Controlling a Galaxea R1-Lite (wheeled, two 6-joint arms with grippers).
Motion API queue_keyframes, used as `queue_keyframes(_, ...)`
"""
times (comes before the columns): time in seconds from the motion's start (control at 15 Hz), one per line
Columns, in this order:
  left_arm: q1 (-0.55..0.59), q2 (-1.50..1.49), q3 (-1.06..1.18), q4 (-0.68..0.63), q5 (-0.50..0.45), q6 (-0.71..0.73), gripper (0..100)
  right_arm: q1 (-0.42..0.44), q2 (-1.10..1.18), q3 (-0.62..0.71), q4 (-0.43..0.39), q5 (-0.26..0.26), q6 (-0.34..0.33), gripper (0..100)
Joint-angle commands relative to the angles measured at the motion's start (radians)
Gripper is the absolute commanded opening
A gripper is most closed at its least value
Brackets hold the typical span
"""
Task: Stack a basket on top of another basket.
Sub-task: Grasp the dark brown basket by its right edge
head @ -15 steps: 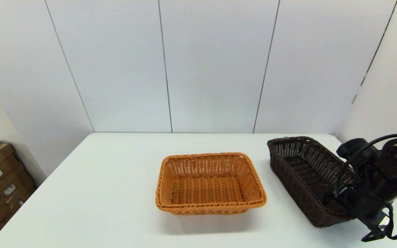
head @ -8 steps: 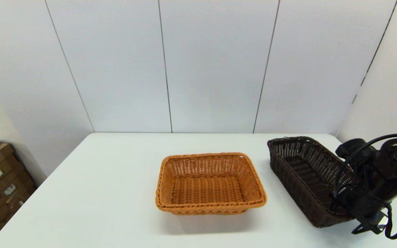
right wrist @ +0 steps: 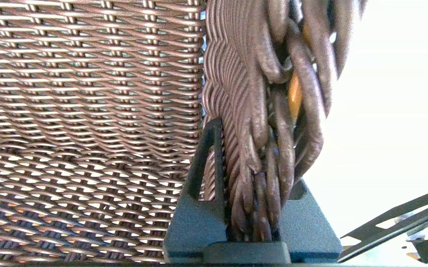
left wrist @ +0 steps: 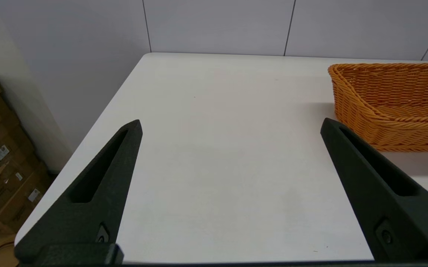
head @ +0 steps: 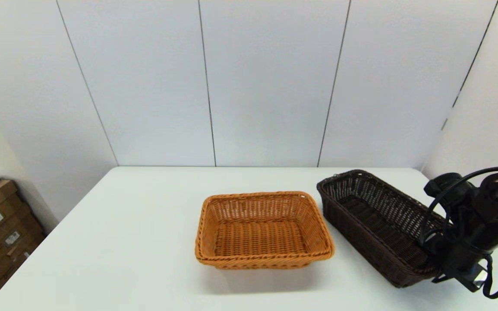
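Since the earlier frame, the dark basket (head: 374, 224), its near rim pinched in the right tool (head: 441, 263), had swung its far end toward the orange basket (head: 263, 230) beside it; the left tool (left wrist: 232, 193) gaped idle.

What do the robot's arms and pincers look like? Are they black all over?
Mostly. The right arm is chunky and black, with round joints and black cables looping around it. The left pincer has two long, flat black fingers tapering to points, each with a slot cut in it and a small screw near the base. The right pincer has dark grey-black blocky fingers.
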Motion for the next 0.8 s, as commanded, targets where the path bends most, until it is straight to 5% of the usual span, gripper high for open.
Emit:
queue_keyframes(0.07,0.0,0.0,0.0,0.0,0.0,-0.001,100,-0.026,-0.01,-0.022,0.006,0.008,0.007,0)
queue_keyframes(0.8,0.0,0.0,0.0,0.0,0.0,-0.001,100,-0.084,-0.215,-0.161,0.08,0.137,0.021,0)
